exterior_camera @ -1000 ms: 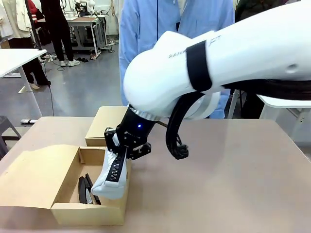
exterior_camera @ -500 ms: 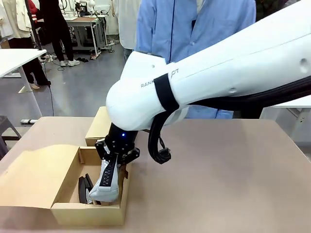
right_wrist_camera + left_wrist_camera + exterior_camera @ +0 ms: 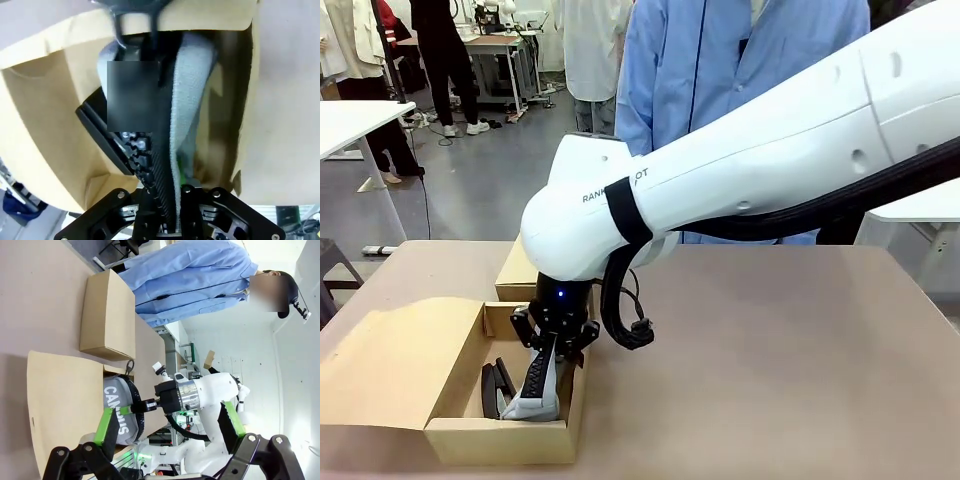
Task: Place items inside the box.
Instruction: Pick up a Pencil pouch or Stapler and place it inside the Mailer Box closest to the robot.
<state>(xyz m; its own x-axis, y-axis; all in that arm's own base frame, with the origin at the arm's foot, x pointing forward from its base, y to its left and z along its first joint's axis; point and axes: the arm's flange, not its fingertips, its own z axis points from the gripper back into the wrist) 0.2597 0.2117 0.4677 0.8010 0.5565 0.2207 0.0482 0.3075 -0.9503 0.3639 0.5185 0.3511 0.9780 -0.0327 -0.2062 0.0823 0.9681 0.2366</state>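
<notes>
In the open cardboard box (image 3: 460, 438), a black stapler is lying beside the grey pencil case (image 3: 534, 402). The case is hanging upright into the box, pinched by the clenched right gripper (image 3: 554, 348). The left gripper (image 3: 169, 426) is gaping, empty. A person (image 3: 720, 70) is standing beyond.

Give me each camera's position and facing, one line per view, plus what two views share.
Front view: fixed on the robot's side, looking across the table at the person; the right arm reaches across to the box.
Left wrist view: rolled sideways, looking along the open left gripper over the table towards the person; its green-padded fingers show.
Right wrist view: looking down into the box along the right gripper, shut on the pencil case.
Shared: front and left wrist views both show that pencil case at the box.
</notes>
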